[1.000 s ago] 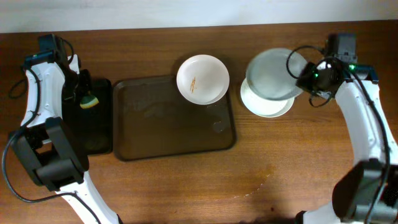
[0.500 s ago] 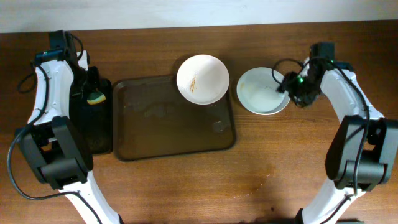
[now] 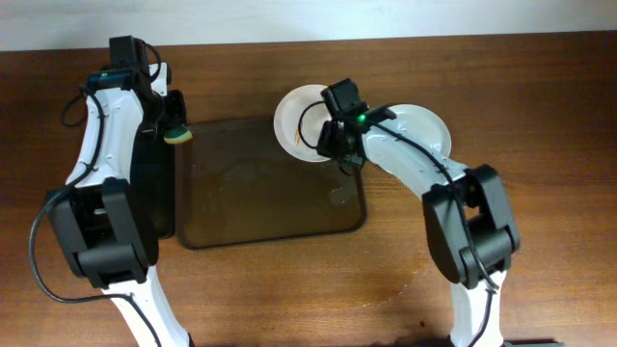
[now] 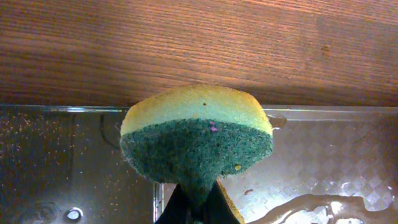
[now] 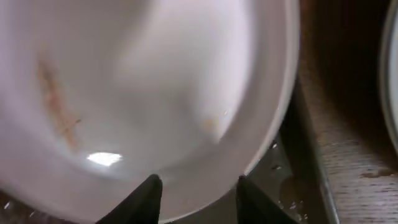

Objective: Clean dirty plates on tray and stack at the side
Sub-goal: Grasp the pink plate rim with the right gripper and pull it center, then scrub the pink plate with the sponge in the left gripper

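Note:
A white plate [image 3: 301, 116] with an orange-brown smear lies on the far right corner of the smoky-brown tray [image 3: 260, 198]. My right gripper [image 3: 332, 145] is open at that plate's near-right rim. In the right wrist view the plate [image 5: 155, 81] fills the frame, and the open fingers [image 5: 199, 193] straddle its rim above the tray [image 5: 292, 180]. Clean white plates [image 3: 432, 130] are stacked right of the tray, partly hidden by my right arm. My left gripper [image 3: 176, 132] is shut on a yellow-and-green sponge [image 4: 196, 134] at the tray's far left corner.
A smaller black tray [image 3: 159, 207] lies left of the brown tray, partly under my left arm, and it also shows in the left wrist view [image 4: 62, 162]. Water drops lie on the brown tray [image 4: 329, 168]. Bare wooden table [image 3: 405, 251] surrounds both.
My right gripper let the clean plate go onto the stack and moved left to the smeared plate. My left gripper moved right with the sponge, from the black tray to the brown tray's corner.

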Controlling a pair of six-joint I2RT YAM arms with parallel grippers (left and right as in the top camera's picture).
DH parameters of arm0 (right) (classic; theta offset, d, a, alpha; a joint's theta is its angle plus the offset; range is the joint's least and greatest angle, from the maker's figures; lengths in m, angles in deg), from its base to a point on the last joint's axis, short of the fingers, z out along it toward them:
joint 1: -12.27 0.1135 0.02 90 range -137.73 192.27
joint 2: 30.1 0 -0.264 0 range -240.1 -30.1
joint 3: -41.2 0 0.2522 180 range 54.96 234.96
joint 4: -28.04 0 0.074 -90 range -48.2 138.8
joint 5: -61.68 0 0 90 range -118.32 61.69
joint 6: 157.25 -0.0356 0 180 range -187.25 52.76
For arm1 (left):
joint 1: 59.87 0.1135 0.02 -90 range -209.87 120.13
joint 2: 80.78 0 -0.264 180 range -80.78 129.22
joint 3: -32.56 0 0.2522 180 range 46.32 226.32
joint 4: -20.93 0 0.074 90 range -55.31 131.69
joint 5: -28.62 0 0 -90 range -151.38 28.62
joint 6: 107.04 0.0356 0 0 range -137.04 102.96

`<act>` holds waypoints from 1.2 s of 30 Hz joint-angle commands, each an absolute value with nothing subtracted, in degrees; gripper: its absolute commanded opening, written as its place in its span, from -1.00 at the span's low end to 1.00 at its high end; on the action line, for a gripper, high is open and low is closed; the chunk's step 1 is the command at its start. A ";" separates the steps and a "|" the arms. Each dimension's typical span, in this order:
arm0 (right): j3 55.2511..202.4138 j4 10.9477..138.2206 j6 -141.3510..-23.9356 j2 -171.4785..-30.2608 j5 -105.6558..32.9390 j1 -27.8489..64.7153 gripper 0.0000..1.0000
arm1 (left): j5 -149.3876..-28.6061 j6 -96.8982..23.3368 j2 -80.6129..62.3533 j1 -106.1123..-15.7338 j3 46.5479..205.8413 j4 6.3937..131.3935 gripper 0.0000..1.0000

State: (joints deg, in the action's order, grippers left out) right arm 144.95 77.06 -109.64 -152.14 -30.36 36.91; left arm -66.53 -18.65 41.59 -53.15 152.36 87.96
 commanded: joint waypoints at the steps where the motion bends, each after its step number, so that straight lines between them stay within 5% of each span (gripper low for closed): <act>1: 145.17 76.91 -111.93 -153.73 -27.58 36.96 -0.24 | -67.14 -19.20 42.11 -53.00 152.10 87.83 -0.98; 8: 144.73 79.23 -111.91 -155.44 -28.57 38.99 -0.57 | -67.18 -19.22 42.11 -53.13 152.10 84.34 -0.99; 19: 146.57 82.29 -107.54 -155.35 -34.62 46.75 -0.60 | -68.04 -19.24 42.11 -53.13 152.10 85.28 -0.99; 22: 149.78 84.93 -104.50 -154.28 -34.05 46.71 -0.46 | -68.04 -19.22 42.11 -53.13 152.10 86.72 -0.99; 25: 153.72 84.56 -98.95 -153.99 -33.64 46.05 0.15 | -68.06 -19.22 42.11 -53.13 152.10 87.48 -0.99; 27: 153.63 81.81 -94.84 -154.26 -33.66 44.89 0.26 | -68.32 -19.20 42.11 -53.13 152.10 88.18 -0.99; 34: 153.63 77.48 -87.87 -160.88 -36.02 41.11 0.22 | -69.76 -19.17 42.11 -54.70 152.10 89.65 -0.99; 36: 153.43 75.53 -86.10 -161.84 -38.47 41.18 0.08 | -69.76 -19.17 42.11 -55.23 152.10 89.45 -0.99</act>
State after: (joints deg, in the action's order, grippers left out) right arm 153.32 75.88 -88.52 -159.92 -36.00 40.85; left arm -68.67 -18.65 41.59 -54.77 152.27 89.58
